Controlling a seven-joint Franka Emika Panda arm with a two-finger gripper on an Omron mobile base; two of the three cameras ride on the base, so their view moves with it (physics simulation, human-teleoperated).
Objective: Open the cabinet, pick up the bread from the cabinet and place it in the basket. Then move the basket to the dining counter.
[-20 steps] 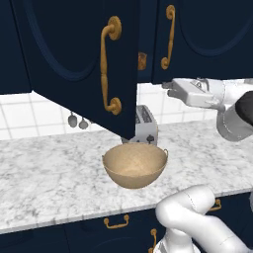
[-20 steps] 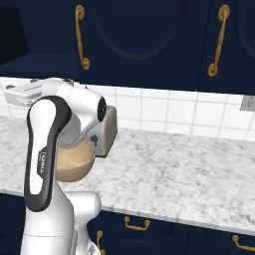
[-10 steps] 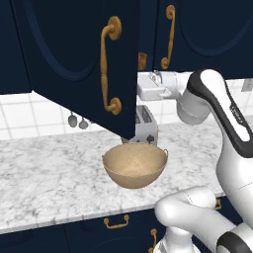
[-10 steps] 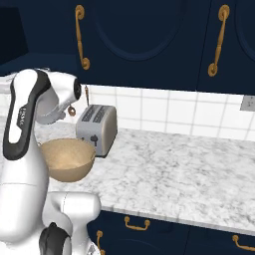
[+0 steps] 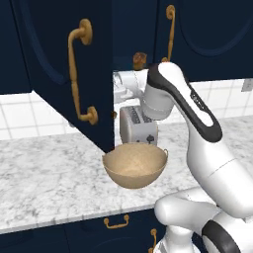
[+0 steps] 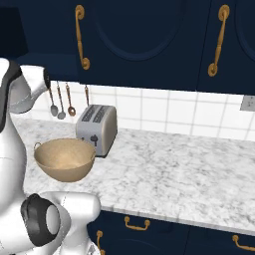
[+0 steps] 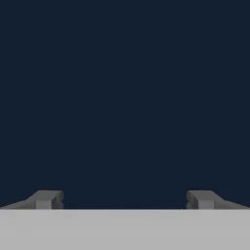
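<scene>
The cabinet (image 5: 44, 54) has its left door swung open toward me, brass handle outward. On its dark shelf sits the bread (image 5: 140, 60), a small brown lump. My white hand (image 5: 123, 85) reaches in just below and left of the bread, with its tip hidden behind the door's edge. In the hand view my gripper (image 7: 123, 200) is open, its fingertips (image 7: 46, 199) wide apart, empty, facing a plain navy surface. The tan basket (image 5: 134, 165) (image 6: 64, 158) stands on the marble counter under the open door. The dining counter is out of view.
A silver toaster (image 5: 137, 126) (image 6: 97, 128) stands right behind the basket. Utensils (image 6: 61, 102) hang on the tiled wall. The closed cabinet doors (image 6: 149, 40) run to the right. The marble counter (image 6: 179, 174) stretches right, with drawers below it.
The arm has swung left from the right side, up to the open cabinet. The hand now sits behind the door's edge. The jaws stayed open; basket and bread have not moved.
</scene>
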